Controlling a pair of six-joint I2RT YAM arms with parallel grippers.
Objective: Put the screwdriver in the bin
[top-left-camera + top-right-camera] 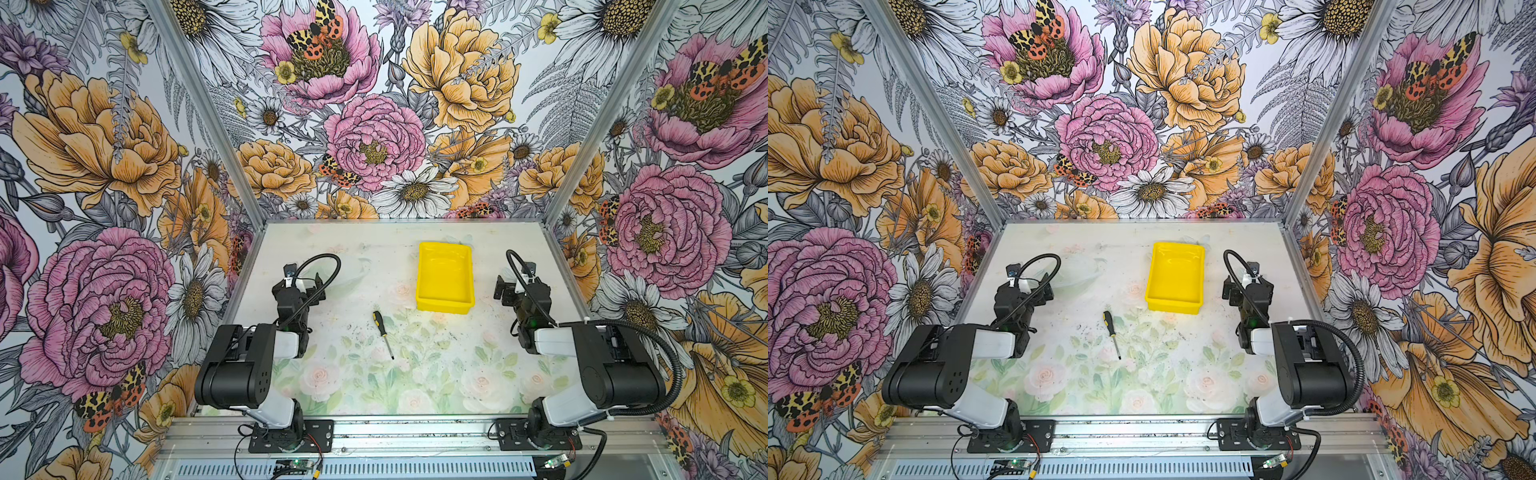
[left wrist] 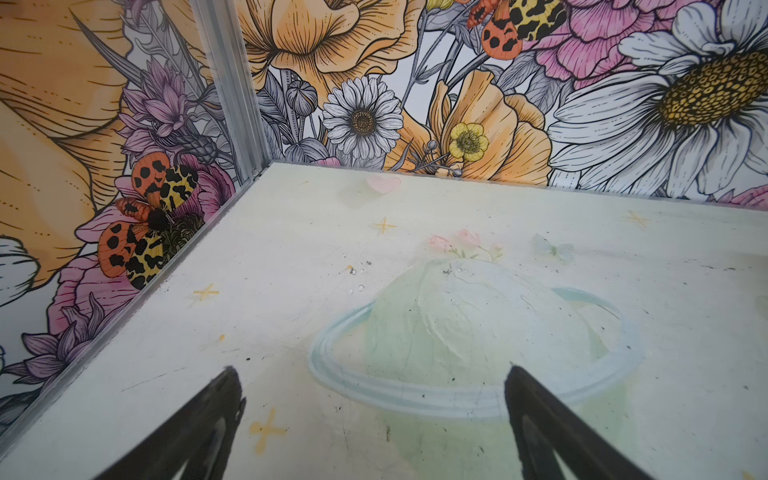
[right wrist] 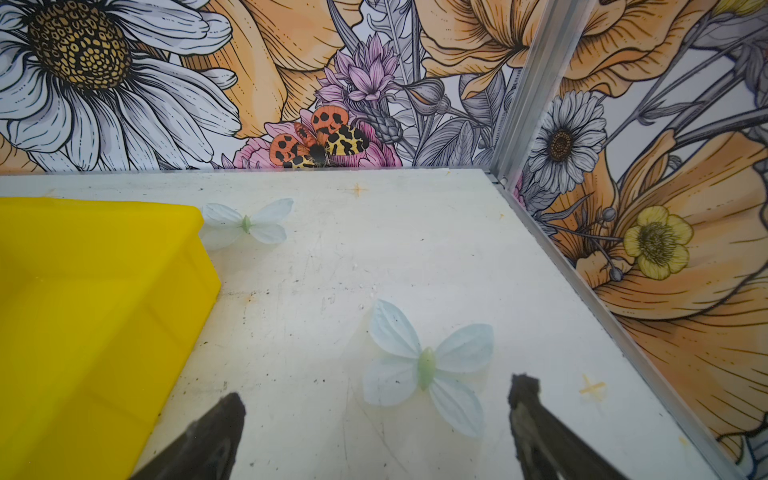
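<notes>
Screwdriver [image 1: 383, 333] lay on the surface [image 1: 357, 266], near and left of the bin [image 1: 444, 306], apart from it. Light, stiff and slim, it looked best taken by the thicker handle [image 1: 377, 319]. Left end effector [image 2: 374, 374] and right end effector [image 3: 379, 390] gaped empty.

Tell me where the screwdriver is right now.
In both top views the screwdriver lies on the table near the middle, nearer the camera than the bin and to its left.

Bin [image 1: 444, 306]: glossy yellow plastic, smooth. Screwdriver [image 1: 382, 333]: plastic handle w/ thin metal shaft. Table [image 1: 457, 386]: matt printed surf., scuffed, specked. Frame posts [image 3: 530, 83]: ribbed bare metal.
</notes>
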